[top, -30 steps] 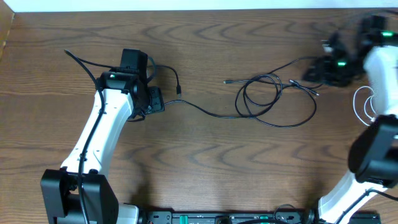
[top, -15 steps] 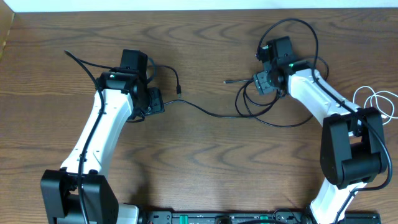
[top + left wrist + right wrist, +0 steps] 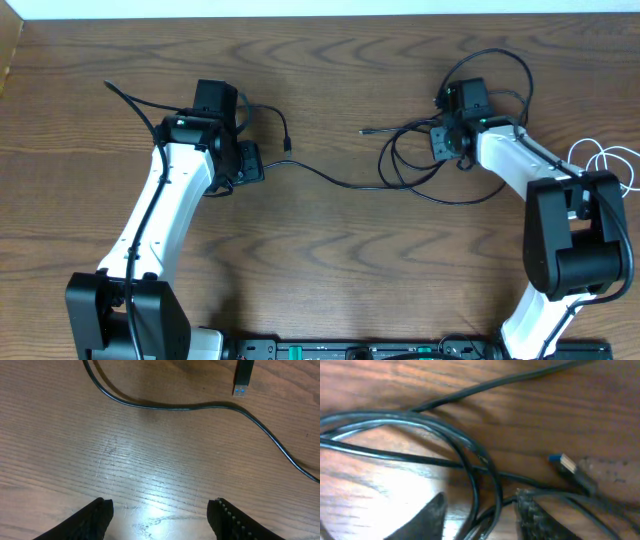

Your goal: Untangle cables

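1. Your left gripper [image 3: 160, 505] hangs released low over the bench [image 3: 330, 280], with its jaws wide and nothing between them.
2. The black cable [image 3: 340, 183] crosses ahead of that gripper, apart from both fingers. A plug [image 3: 243, 380] lies flat just beyond that strand and does not touch it.
3. From there the black cable runs right across the middle of the bench into a bunch of overlapping loops under your right gripper [image 3: 480, 497].
4. The right gripper sits low over those loops with its jaws apart, not clenched. Several black strands pass between its fingers. You cannot tell from the wrist view whether either finger touches them.
5. A second plug [image 3: 568, 466], blue at the tip, lies just beside one finger, close to a crossing strand.
6. The white cable [image 3: 598, 153] is coiled at the right edge of the overhead view, beside the right arm. It is well apart from the black loops, and the frame cuts part of it off.
7. For room to move, the near half of the bench between the two arms is bare wood. The far edge runs behind both grippers with a strip of bare wood before it. The left edge lies well left of the left arm.
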### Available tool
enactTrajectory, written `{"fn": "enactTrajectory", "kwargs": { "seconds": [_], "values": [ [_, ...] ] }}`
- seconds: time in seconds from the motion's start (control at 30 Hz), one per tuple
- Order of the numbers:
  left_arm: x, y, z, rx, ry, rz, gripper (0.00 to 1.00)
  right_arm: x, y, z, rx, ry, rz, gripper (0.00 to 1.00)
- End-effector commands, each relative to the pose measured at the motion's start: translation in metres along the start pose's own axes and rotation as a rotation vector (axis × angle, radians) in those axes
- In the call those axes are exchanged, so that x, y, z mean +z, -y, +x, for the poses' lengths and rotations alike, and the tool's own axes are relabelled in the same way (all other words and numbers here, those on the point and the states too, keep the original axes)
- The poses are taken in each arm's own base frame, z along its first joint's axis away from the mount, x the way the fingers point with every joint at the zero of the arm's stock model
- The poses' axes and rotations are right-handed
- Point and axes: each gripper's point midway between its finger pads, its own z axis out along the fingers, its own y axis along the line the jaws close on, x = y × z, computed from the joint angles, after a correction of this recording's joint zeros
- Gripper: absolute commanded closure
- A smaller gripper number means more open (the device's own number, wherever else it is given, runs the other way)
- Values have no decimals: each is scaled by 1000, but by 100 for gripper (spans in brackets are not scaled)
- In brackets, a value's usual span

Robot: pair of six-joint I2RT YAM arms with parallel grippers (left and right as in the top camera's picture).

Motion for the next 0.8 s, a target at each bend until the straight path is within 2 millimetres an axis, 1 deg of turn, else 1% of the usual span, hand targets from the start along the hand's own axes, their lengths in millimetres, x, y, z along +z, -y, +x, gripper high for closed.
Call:
{"fn": "enactTrajectory", "kwargs": {
  "seconds": [0.0,0.07,0.1,0.17,0.2,0.27,0.33,0.37,0.4,0.47,0.53,0.57,0.63,0.67,0.7,0.73,0.77],
  "values": [
    [-7,-1,-3,-9,20,4,34,-5,-18,-4,36,14,-106,83],
    [-7,-1,-3,-9,18,3,34,-10,-27,-7,35,22,-162,95],
    [-7,-1,-3,-9,18,3,34,-16,-35,-11,34,30,-208,99],
    [-7,-1,-3,-10,18,3,34,-30,-41,-20,31,51,-247,99],
    [-7,-1,-3,-9,18,3,34,-42,-43,-27,28,72,-262,99],
    [-7,-1,-3,-10,17,3,34,-66,-46,-43,22,116,-283,99],
    [-7,-1,-3,-10,18,4,34,-96,-49,-60,12,175,-299,99],
    [-7,-1,-3,-14,18,4,34,-120,-52,-71,1,227,-315,99],
    [-7,-1,-3,-21,18,4,34,-138,-54,-79,-5,267,-329,99],
    [-7,-1,-3,-33,18,5,34,-167,-58,-87,-16,332,-345,99],
    [-7,1,-2,-35,15,12,34,-193,-57,-89,0,376,-352,99],
    [-7,2,-2,-34,13,19,34,-200,-56,-87,25,376,-357,99],
    [-7,9,-1,-34,5,56,34,-201,-56,-80,38,348,-357,99],
    [-7,13,0,-33,-1,79,34,-199,-55,-75,42,324,-351,99],
    [-8,17,1,-32,-7,105,34,-191,-52,-66,49,280,-329,99],
    [-8,21,1,-32,-12,124,34,-184,-49,-59,62,244,-311,96],
    [-8,23,2,-32,-15,140,34,-179,-48,-54,72,215,-300,91]
  ]
}}
